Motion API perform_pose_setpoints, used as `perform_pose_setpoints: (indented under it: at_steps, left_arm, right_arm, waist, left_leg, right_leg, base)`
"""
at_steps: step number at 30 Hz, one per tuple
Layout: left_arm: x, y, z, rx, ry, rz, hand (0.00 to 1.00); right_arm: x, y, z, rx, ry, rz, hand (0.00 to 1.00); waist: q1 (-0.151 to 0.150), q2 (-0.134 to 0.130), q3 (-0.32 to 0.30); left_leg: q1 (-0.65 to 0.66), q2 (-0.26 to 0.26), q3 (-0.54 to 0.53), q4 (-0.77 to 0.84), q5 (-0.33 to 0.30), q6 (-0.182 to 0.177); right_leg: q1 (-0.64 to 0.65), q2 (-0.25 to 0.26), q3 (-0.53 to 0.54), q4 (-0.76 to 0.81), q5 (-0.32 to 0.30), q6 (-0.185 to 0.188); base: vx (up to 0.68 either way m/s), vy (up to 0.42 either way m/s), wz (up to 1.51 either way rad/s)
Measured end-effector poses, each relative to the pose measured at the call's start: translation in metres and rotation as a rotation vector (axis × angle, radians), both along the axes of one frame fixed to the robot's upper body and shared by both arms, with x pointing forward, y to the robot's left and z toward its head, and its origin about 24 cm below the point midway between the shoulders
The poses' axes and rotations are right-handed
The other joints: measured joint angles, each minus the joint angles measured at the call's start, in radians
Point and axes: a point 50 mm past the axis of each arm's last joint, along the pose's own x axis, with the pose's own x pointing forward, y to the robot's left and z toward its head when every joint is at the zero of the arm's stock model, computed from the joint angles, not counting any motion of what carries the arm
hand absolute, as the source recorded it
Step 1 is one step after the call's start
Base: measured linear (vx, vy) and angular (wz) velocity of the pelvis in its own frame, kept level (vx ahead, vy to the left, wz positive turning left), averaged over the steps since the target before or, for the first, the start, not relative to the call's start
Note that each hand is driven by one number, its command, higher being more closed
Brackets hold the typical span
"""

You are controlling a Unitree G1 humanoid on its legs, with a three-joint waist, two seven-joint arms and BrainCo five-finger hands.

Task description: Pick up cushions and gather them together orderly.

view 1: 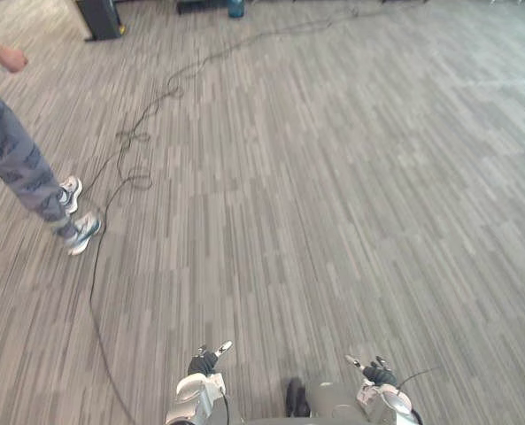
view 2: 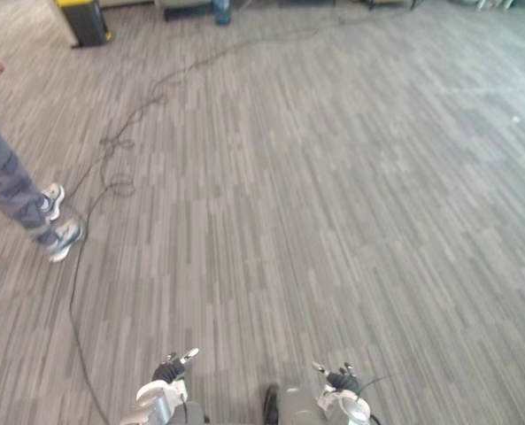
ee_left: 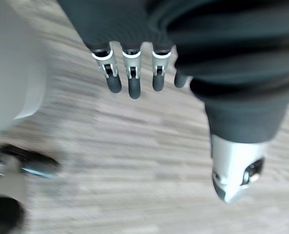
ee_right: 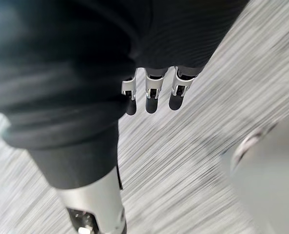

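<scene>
My left hand (view 1: 206, 362) hangs low at the near edge of the left eye view, over grey striped carpet (view 1: 333, 177). Its fingers (ee_left: 129, 78) are straight and its thumb (ee_left: 234, 170) stands apart, with nothing held. My right hand (view 1: 376, 372) hangs a short way to the right of it at the same height. Its fingers (ee_right: 154, 92) are straight too, with only carpet past them.
A person (view 1: 19, 164) in grey trousers and white shoes stands at the far left. A dark bin (view 1: 100, 18) stands at the back left, and a blue object (view 1: 235, 8) is at the back middle. Carpet stretches ahead and to the right.
</scene>
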Motion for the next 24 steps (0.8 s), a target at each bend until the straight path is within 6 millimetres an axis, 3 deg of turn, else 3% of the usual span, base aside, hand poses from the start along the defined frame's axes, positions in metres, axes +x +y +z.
perform_pose_setpoints:
  at_steps: [1, 2, 3, 4, 5, 6, 7, 8, 9, 10, 11, 12, 13, 14, 15, 16, 18, 19, 21, 22, 23, 24]
  left_arm:
    - [0.001, 0.0, 0.001, 0.0, -0.007, 0.003, 0.0]
    - [0.003, 0.001, 0.004, 0.004, -0.032, 0.009, 0.0]
    - [0.003, 0.001, 0.004, 0.004, -0.035, 0.01, 0.0]
    - [0.004, 0.001, 0.004, 0.006, -0.04, 0.012, 0.0]
    - [0.003, 0.003, 0.005, 0.011, -0.046, 0.016, 0.0]
    - [0.003, 0.003, 0.005, 0.013, -0.05, 0.018, 0.0]
    - [0.002, 0.004, 0.005, 0.015, -0.051, 0.022, 0.0]
    - [0.001, 0.011, 0.005, 0.033, -0.044, 0.021, 0.0]
    - [0.0, 0.012, 0.005, 0.036, -0.042, 0.02, 0.0]
    - [0.0, 0.015, 0.006, 0.046, -0.043, 0.018, 0.0]
    - [0.001, 0.016, 0.006, 0.05, -0.043, 0.016, 0.0]
    - [0.0, 0.019, 0.006, 0.062, -0.038, 0.011, 0.0]
    - [-0.003, 0.021, 0.004, 0.072, -0.025, 0.005, 0.0]
    - [-0.005, 0.021, 0.002, 0.072, -0.012, 0.002, 0.0]
    - [-0.005, 0.015, -0.002, 0.065, 0.026, -0.035, 0.0]
    - [-0.001, 0.005, -0.003, 0.05, 0.026, -0.064, 0.0]
    - [0.0, -0.002, -0.005, 0.03, 0.043, -0.079, 0.0]
    - [-0.001, -0.006, -0.006, 0.018, 0.052, -0.082, 0.0]
    - [0.0, -0.01, -0.006, 0.006, 0.054, -0.086, 0.0]
    - [0.003, -0.013, -0.005, -0.003, 0.047, -0.087, 0.0]
    - [0.003, -0.014, -0.005, -0.004, 0.047, -0.087, 0.0]
    - [0.0, -0.016, -0.007, -0.019, 0.059, -0.071, 0.0]
  right_arm:
    - [0.0, 0.002, 0.0, 0.003, 0.0, 0.004, 0.0]
    - [0.004, 0.006, 0.001, 0.013, -0.007, 0.013, 0.0]
    - [0.003, 0.007, 0.0, 0.016, -0.005, 0.012, 0.0]
    - [0.0, 0.007, -0.001, 0.02, 0.004, -0.002, 0.0]
    - [-0.004, 0.008, -0.002, 0.021, 0.013, -0.01, 0.0]
    - [-0.004, 0.009, -0.002, 0.022, 0.016, -0.009, 0.0]
    - [-0.009, 0.011, -0.004, 0.027, 0.032, -0.007, 0.0]
    - [-0.014, 0.014, -0.007, 0.034, 0.056, 0.012, 0.0]
    - [-0.015, 0.013, -0.008, 0.035, 0.061, 0.01, 0.0]
    - [-0.019, 0.014, -0.009, 0.037, 0.07, 0.008, 0.0]
    - [-0.02, 0.015, -0.009, 0.041, 0.072, 0.01, 0.0]
    - [-0.018, 0.016, -0.009, 0.045, 0.062, 0.024, 0.0]
    - [-0.018, 0.012, -0.007, 0.028, 0.045, 0.035, 0.0]
    - [-0.017, 0.012, -0.006, 0.024, 0.036, 0.042, 0.0]
    - [-0.016, 0.014, -0.005, 0.024, 0.033, 0.052, 0.0]
    - [-0.016, 0.012, -0.005, 0.021, 0.028, 0.046, 0.0]
    - [-0.012, 0.007, -0.001, 0.013, -0.001, 0.022, 0.0]
    - [-0.011, 0.003, -0.001, 0.007, -0.007, -0.003, 0.0]
    - [-0.016, -0.003, -0.002, 0.004, 0.008, -0.04, 0.0]
    - [-0.024, -0.005, -0.005, 0.011, 0.033, -0.07, 0.0]
    - [-0.024, -0.007, -0.005, 0.006, 0.033, -0.081, 0.0]
    - [-0.025, -0.011, -0.005, -0.003, 0.035, -0.081, 0.0]
  waist:
    - [0.005, 0.0, 0.0]
    - [0.015, 0.002, -0.001]
    - [0.016, 0.002, 0.0]
    - [0.027, -0.001, -0.002]
    - [0.041, -0.013, -0.015]
    - [0.045, -0.016, -0.019]
    - [0.052, -0.033, -0.047]
    - [0.048, -0.074, -0.074]
    - [0.046, -0.083, -0.078]
    - [0.043, -0.098, -0.084]
    - [0.043, -0.102, -0.083]
    - [0.051, -0.085, -0.067]
    - [0.051, -0.069, -0.074]
    - [0.044, -0.068, -0.075]
    - [0.026, -0.09, -0.075]
    - [0.027, -0.083, -0.074]
    - [0.022, -0.075, -0.069]
    - [-0.001, -0.071, -0.067]
    - [-0.025, -0.063, -0.061]
    - [-0.031, -0.054, -0.056]
    - [-0.03, -0.057, -0.053]
    - [-0.033, -0.04, -0.052]
  left_leg:
    - [-0.021, 0.003, 0.018, -0.034, -0.012, 0.007]
    - [-0.083, -0.016, 0.039, -0.24, -0.037, 0.021]
    - [-0.093, -0.027, 0.035, -0.297, -0.036, 0.02]
    - [-0.097, -0.065, 0.012, -0.493, -0.022, 0.012]
    - [-0.11, -0.106, -0.055, -0.675, 0.022, -0.012]
    - [-0.121, -0.112, -0.075, -0.687, 0.059, -0.022]
    - [-0.126, -0.149, -0.105, -0.675, 0.154, -0.027]
    - [-0.128, -0.171, -0.067, -0.625, 0.113, 0.029]
    - [-0.127, -0.17, -0.051, -0.593, 0.089, 0.044]
    - [-0.118, -0.165, -0.039, -0.518, 0.046, 0.067]
    - [-0.117, -0.161, -0.038, -0.481, 0.04, 0.077]
    - [-0.117, -0.126, -0.01, -0.361, 0.018, 0.065]
    - [0.039, -0.123, -0.004, -0.538, -0.042, 0.054]
    - [0.083, -0.127, 0.005, -0.581, -0.067, 0.041]
    - [0.177, -0.158, 0.057, -0.657, -0.082, 0.046]
    - [0.248, -0.159, 0.101, -0.714, -0.114, 0.05]
    - [0.333, -0.158, 0.142, -0.765, -0.153, 0.035]
    - [0.39, -0.159, 0.167, -0.807, -0.151, 0.025]
    - [0.457, -0.166, 0.169, -0.866, -0.152, 0.026]
    - [0.51, -0.176, 0.16, -0.907, -0.152, 0.026]
    - [0.552, -0.195, 0.133, -0.922, -0.152, 0.026]
    - [0.587, -0.184, 0.112, -0.912, -0.149, 0.024]
  right_leg:
    - [0.017, -0.001, 0.01, -0.013, 0.0, 0.001]
    - [0.094, -0.014, 0.05, -0.065, -0.016, 0.027]
    - [0.115, -0.02, 0.058, -0.074, -0.02, 0.033]
    - [0.156, -0.041, 0.087, -0.099, -0.035, 0.048]
    - [0.193, -0.071, 0.132, -0.12, -0.076, 0.072]
    - [0.199, -0.078, 0.146, -0.121, -0.087, 0.077]
    - [0.207, -0.107, 0.199, -0.121, -0.103, 0.081]
    - [0.178, -0.153, 0.254, -0.067, -0.083, 0.1]
    - [0.171, -0.164, 0.273, -0.045, -0.066, 0.115]
    - [0.167, -0.176, 0.31, -0.002, -0.006, 0.127]
    - [0.166, -0.175, 0.319, 0.021, 0.024, 0.126]
    - [0.122, -0.148, 0.331, 0.177, 0.121, 0.138]
    - [-0.025, -0.137, 0.311, 0.495, 0.168, 0.198]
    - [-0.056, -0.144, 0.293, 0.563, 0.133, 0.199]
    - [-0.168, -0.164, 0.224, 0.679, 0.042, 0.188]
    - [-0.263, -0.149, 0.145, 0.688, -0.008, 0.16]
    - [-0.374, -0.108, 0.04, 0.635, -0.046, 0.131]
    - [-0.41, -0.078, -0.034, 0.521, -0.046, 0.123]
    - [-0.436, -0.061, -0.107, 0.385, -0.023, 0.096]
    - [-0.472, -0.055, -0.151, 0.295, 0.028, 0.076]
    - [-0.496, -0.056, -0.185, 0.217, 0.142, 0.028]
    - [-0.477, -0.052, -0.193, 0.254, 0.141, -0.071]
  base:
    - [0.61, 0.057, -0.8]
    - [0.53, 0.084, -0.58]
    - [0.71, 0.148, -0.77]
    - [0.62, 0.207, -0.83]
    - [0.62, 0.25, -0.9]
    - [0.62, 0.332, -1.06]
    - [0.8, 0.427, -0.91]
    - [0.83, 0.436, -0.85]
    - [0.84, 0.425, -0.59]
    - [0.43, 0.224, -0.38]
    - [0.53, 0.262, -0.77]
    - [0.5, 0.279, -1.43]
    - [0.61, 0.32, -1.48]
    - [0.56, 0.261, -1.26]
    - [0.49, 0.17, -0.92]
    - [0.47, 0.174, -1.02]
    - [0.45, 0.171, -0.91]
    - [0.48, 0.142, -0.44]
    - [0.5, 0.106, 0.15]
    - [0.77, 0.088, 0.38]
    - [0.93, 0.038, 0.33]
    - [0.69, -0.029, 0.13]
